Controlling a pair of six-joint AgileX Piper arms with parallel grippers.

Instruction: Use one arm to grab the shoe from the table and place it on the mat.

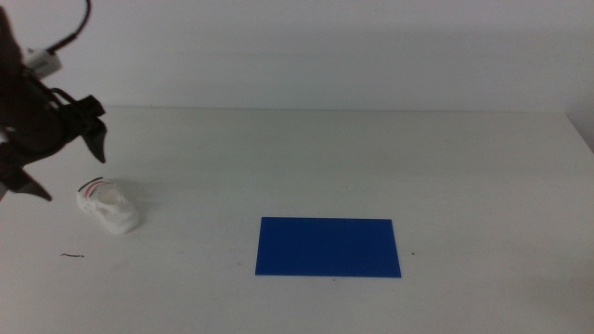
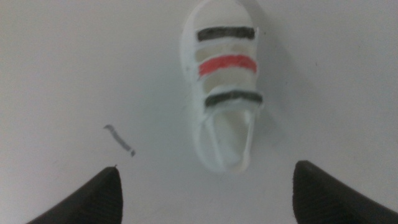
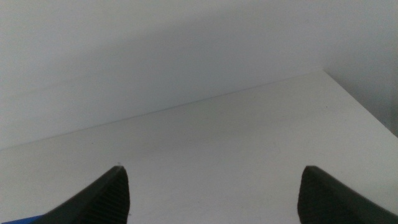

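The white shoe (image 1: 109, 206) with dark and red straps lies on the white table (image 1: 371, 158) at the left. In the left wrist view the shoe (image 2: 225, 93) lies flat, sole down, straps up. My left gripper (image 1: 74, 186) hangs just above and behind the shoe, jaws open wide and empty; in its wrist view the left gripper (image 2: 206, 167) has its jaws standing either side of the shoe's heel end without touching it. The blue mat (image 1: 329, 247) lies flat in the middle front, apart from the shoe. My right gripper (image 3: 212, 168) is open, empty, out of the middle view.
A small dark scrap (image 1: 72, 255) lies on the table in front of the shoe, also seen in the left wrist view (image 2: 118, 139). The table's far edge (image 1: 353, 111) meets a plain wall. A sliver of the mat (image 3: 18, 219) shows in the right wrist view.
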